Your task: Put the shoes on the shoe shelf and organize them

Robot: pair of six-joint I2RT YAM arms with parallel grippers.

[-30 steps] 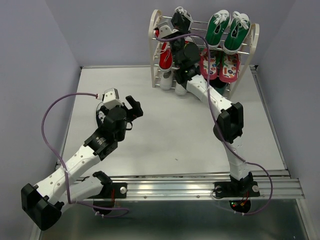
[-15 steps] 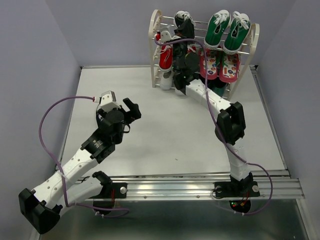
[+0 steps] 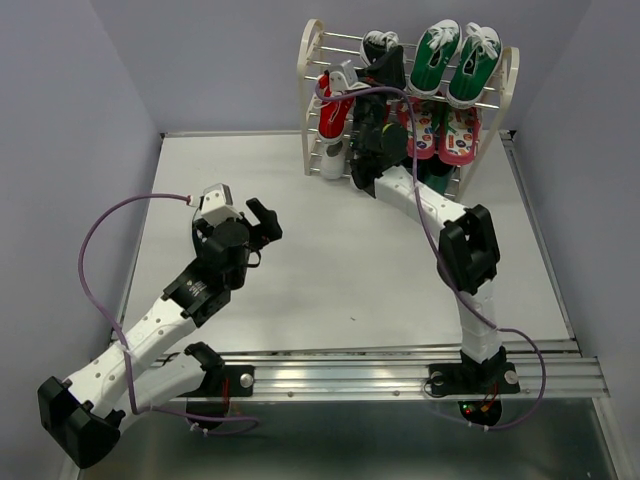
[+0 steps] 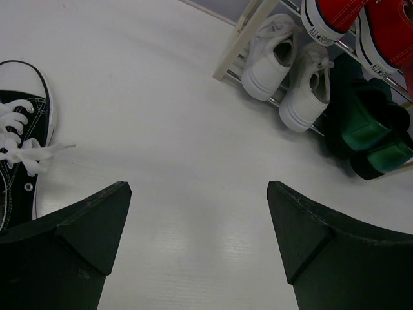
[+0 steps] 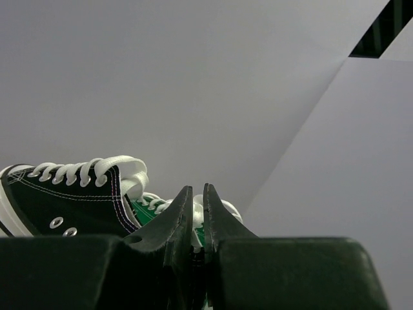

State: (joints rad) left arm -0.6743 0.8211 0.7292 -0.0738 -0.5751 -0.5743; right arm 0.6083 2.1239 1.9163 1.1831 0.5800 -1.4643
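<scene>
The shoe shelf (image 3: 311,70) stands at the table's far edge. A red pair (image 3: 334,108) sits on its middle tier and a white pair (image 3: 333,160) at the bottom; both also show in the left wrist view, red (image 4: 342,16) and white (image 4: 274,55). My right gripper (image 3: 384,82) reaches up to the top tier and is shut on a black sneaker (image 3: 383,52), seen beside its fingers (image 5: 177,216) in the right wrist view (image 5: 64,194). My left gripper (image 3: 262,224) is open and empty above the table. The second black sneaker (image 4: 19,155) lies on the table left of it.
A green pair (image 3: 455,60) fills the right of the top tier, with a pink patterned pair (image 3: 440,130) below. The right arm (image 3: 420,200) crosses in front of the shelf's lower tiers. Purple walls close in on both sides and behind.
My right gripper has carried the black sneaker to the right along the top tier, towards the green pair. My left arm drew back slightly, then held still.
</scene>
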